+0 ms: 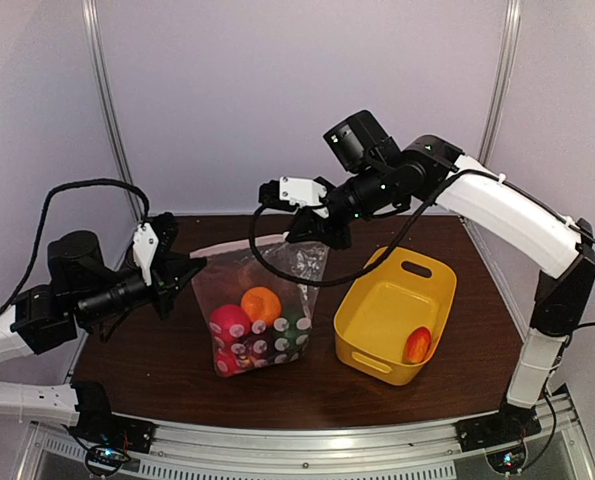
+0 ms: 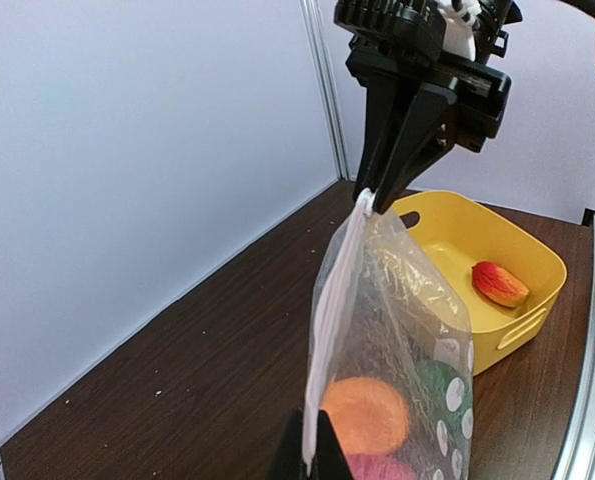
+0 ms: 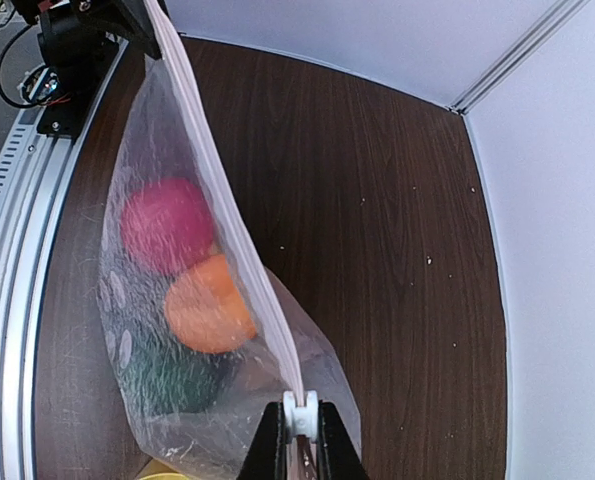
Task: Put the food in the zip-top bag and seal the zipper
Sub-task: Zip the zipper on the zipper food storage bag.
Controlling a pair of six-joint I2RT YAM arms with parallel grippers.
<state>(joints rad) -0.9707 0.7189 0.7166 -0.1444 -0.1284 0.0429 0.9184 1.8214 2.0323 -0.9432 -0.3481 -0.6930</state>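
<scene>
Limp, slippery-looking zip-top bag, best held by its zipper — left jaws pinch one end, right jaws the slider tab.

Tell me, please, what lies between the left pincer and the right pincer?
The zipper of the zip-top bag runs taut between them, one end pinched in the left pincer, the slider end in the right pincer; the right wrist view shows it.
</scene>
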